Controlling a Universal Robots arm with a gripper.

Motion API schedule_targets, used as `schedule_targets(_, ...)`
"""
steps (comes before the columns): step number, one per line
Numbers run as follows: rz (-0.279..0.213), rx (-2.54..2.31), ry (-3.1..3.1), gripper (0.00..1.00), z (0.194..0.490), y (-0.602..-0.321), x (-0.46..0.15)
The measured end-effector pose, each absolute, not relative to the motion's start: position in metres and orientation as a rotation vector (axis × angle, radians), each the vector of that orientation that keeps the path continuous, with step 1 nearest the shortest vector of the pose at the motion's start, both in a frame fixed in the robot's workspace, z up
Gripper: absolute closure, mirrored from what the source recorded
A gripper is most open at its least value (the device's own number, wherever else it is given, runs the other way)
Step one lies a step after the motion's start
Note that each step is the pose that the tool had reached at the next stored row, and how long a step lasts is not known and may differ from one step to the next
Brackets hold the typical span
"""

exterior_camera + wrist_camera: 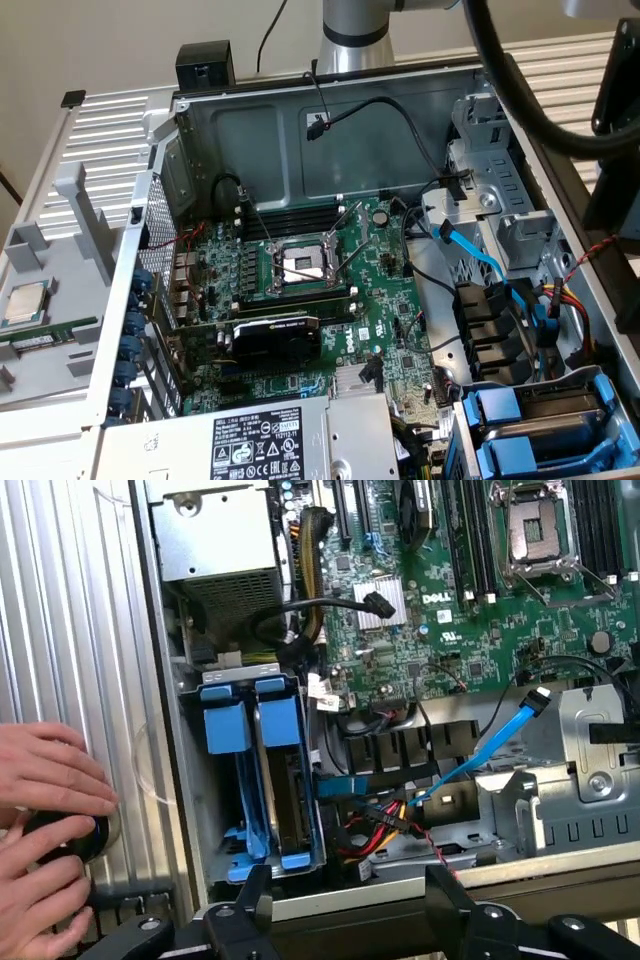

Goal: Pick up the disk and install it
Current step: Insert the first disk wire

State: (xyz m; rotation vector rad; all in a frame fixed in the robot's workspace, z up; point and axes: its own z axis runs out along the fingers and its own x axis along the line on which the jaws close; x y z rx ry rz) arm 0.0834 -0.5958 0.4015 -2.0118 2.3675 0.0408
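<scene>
Two blue-framed carriers sit side by side in the drive bay (603, 378) in the exterior view, the disk (555, 400) nearer the blue SATA cable (480, 262). In the wrist view the disk (285, 780) sits seated in the bay beside the other carrier (225, 730). The end effector (347, 905) is near it, spread wide and gripping nothing. A person's hands (50, 820) lie beside the case.

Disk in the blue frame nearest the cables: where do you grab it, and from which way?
Probably its blue tab, pinched across the flat sides, coming in through the open side of the computer. The disk stands on edge in a tight cage with another blue frame right beside it, so only that edge looks free.
</scene>
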Motion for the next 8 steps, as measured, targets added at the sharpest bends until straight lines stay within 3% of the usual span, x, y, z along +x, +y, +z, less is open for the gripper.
schedule_targets(8, 0.04, -1.982, 2.392, 0.29, 0.387, -0.587, 0.083)
